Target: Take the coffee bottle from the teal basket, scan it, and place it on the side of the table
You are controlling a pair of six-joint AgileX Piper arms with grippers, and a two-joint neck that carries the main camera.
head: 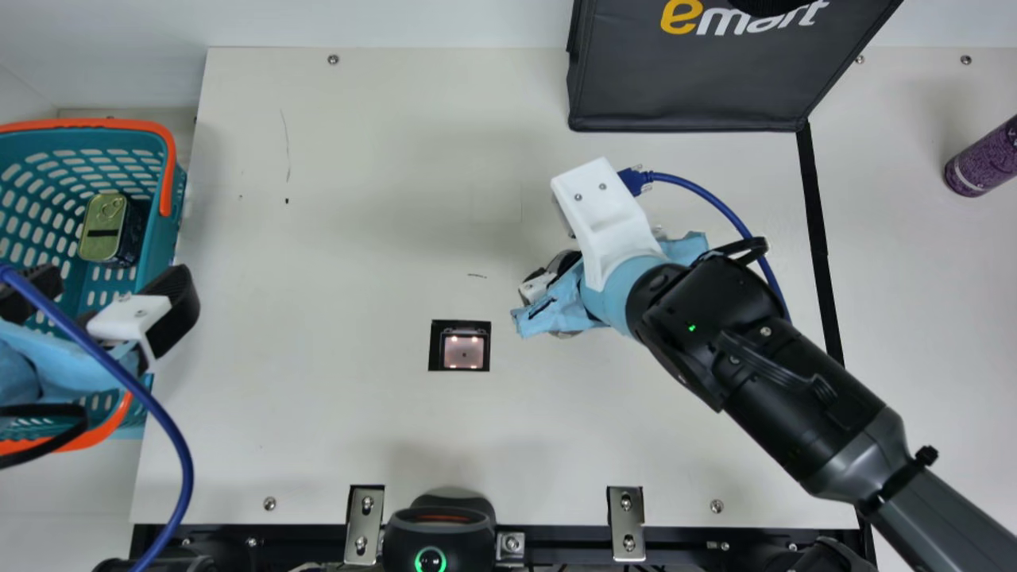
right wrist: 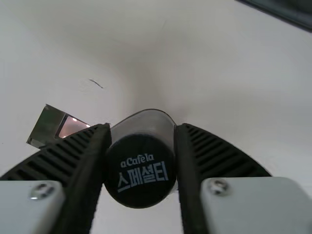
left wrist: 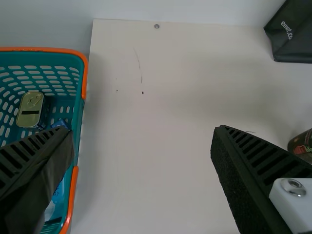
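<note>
Two end effectors are at work over the bench (head: pixel 342 429), and the right end effector (right wrist: pixel 141 130) has the coffee bottle (right wrist: pixel 146 122) clasped between its ribbed fingers, close below the black cap (right wrist: pixel 140 170). The bottle is just to the right of the scanner window (head: pixel 463 351), near the middle of the bench. The left end effector (head: pixel 117 282) is released, its fingers well apart over the teal basket (head: pixel 163 238) at the left.

Scanning looks to be the step in hand. To do it well, bring the bottle left over the window, keep the grip firm but not crushing, and roll it slowly until the printed code faces the glass. The fingers should not cover the code, and a loose hold could let the round body twist. After that, the right side of the bench seems a sensible place to set it down.

The right wrist view gives the cap and its light lettering, plus how the fingers press on either side. The main view adds the purple can (head: pixel 985 163) at the far right, beyond the black strip (head: pixel 820 238). The left wrist view brings out a blue packet (left wrist: pixel 59 123) beside the tin (left wrist: pixel 30 109) in the basket.
</note>
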